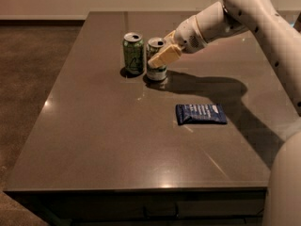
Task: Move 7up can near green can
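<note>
The green can (133, 53) stands upright at the back of the dark table (94, 140), left of centre. The 7up can (155, 68), pale with dark green markings and a silver top, stands upright just to its right, with a narrow gap between them. My gripper (163, 50) reaches in from the right and is open around the 7up can. One tan finger (164, 56) lies across the can's front; the other is behind its rim. The can's base is at the table surface.
A dark blue packet (201, 113) lies flat on the table, right of centre and nearer the front. My white arm (244, 13) spans the table's back right. The floor lies beyond the table's left edge.
</note>
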You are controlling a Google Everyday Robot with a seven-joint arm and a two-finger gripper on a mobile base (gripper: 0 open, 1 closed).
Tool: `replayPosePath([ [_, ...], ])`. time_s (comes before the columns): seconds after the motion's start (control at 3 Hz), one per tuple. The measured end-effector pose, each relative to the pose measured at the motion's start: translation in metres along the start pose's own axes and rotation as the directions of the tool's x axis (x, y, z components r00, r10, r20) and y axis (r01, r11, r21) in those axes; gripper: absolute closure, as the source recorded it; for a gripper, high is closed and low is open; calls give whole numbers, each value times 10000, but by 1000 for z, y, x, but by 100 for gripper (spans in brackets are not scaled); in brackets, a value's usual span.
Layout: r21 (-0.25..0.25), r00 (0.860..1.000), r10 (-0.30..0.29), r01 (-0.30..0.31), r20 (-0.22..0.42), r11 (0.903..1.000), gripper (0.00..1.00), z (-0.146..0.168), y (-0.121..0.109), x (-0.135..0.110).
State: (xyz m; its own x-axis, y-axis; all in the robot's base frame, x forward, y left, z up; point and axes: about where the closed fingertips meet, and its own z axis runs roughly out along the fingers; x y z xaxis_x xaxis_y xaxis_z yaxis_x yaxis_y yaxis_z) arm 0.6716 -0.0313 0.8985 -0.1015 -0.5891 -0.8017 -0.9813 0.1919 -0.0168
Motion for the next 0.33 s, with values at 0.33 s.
replayPosePath([
  [0.33, -52, 10000, -6, 6, -2, 10000, 0, 3, 0, 0],
])
